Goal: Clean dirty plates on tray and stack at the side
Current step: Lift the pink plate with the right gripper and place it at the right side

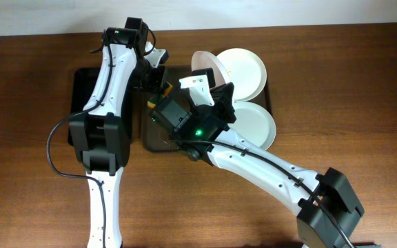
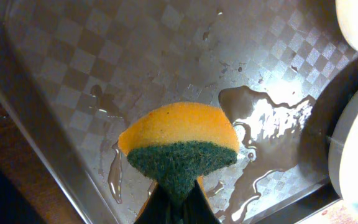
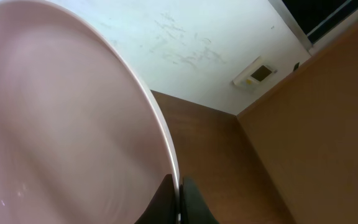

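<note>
My right gripper is shut on the rim of a plate and holds it tilted on edge above the dark brown tray; the plate looks pale pinkish in the overhead view. Two white plates lie flat on the tray's right side, one at the back and one at the front. My left gripper is shut on a yellow sponge with a green scouring face, just above the tray's wet left floor, left of the held plate.
A smaller black tray lies left of the brown tray, partly under my left arm. Puddles of water sit on the brown tray's floor. Bare wooden table surrounds both trays.
</note>
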`<state>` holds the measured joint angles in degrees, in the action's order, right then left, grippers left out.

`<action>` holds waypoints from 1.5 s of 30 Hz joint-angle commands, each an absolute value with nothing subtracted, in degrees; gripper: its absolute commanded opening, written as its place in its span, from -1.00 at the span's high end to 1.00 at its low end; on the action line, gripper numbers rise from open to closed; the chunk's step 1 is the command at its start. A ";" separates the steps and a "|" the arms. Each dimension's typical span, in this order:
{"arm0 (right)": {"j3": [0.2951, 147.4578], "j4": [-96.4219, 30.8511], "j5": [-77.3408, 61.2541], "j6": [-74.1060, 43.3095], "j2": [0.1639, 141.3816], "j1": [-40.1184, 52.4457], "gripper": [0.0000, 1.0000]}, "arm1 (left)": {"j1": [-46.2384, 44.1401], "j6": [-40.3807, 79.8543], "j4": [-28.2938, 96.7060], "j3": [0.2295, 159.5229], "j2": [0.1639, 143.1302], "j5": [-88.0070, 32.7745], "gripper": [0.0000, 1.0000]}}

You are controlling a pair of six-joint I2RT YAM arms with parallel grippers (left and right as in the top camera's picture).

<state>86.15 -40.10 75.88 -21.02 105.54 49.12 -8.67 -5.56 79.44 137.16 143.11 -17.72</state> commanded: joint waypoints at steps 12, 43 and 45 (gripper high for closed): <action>86.50 -43.75 62.72 -23.22 103.31 49.43 0.92 | -8.47 -5.23 80.95 137.78 143.41 -17.76 0.99; 84.53 -56.51 -5.54 -23.18 93.91 -24.12 0.92 | -8.47 -5.23 80.12 137.78 143.41 -17.74 0.98; 84.53 -54.96 -7.03 -23.20 97.45 -26.44 0.92 | -8.47 -5.23 79.72 137.78 143.41 -17.76 0.99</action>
